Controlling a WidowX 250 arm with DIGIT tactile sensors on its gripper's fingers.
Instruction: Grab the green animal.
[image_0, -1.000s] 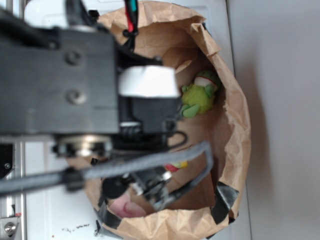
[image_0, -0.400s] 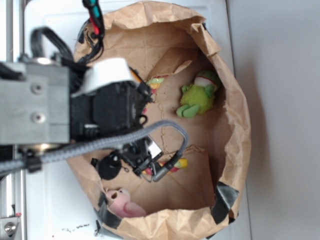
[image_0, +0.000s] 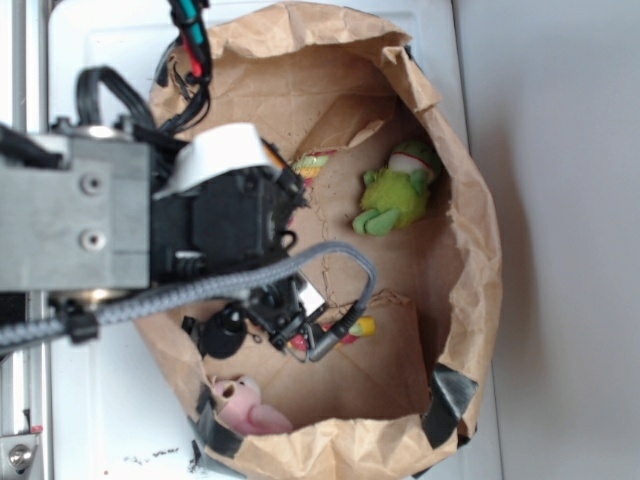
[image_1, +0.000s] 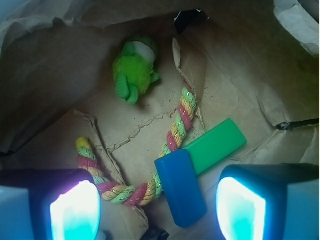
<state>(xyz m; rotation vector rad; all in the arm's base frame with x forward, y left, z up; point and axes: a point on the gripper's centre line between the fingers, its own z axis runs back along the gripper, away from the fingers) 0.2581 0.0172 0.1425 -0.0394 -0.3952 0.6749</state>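
One tool (image_1: 159, 200), pads apart | shifted slightly | green animal (image_1: 134, 71) unmoved

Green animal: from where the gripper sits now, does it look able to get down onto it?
Probably yes. The gripper is open and the green animal lies alone on the bag floor, ahead of the fingers. The rope toy and the blue block lie nearer but not on it.

I see a crumpled brown paper bag (image_0: 470, 250), matt and creased, with torn flaps on its floor. The green animal (image_1: 132, 70) looks like fuzzy plush cloth. The rope (image_1: 175, 132) is twisted fibre in several colours. The green block (image_1: 217, 145) and blue block (image_1: 181, 187) look like smooth, slightly glossy plastic.
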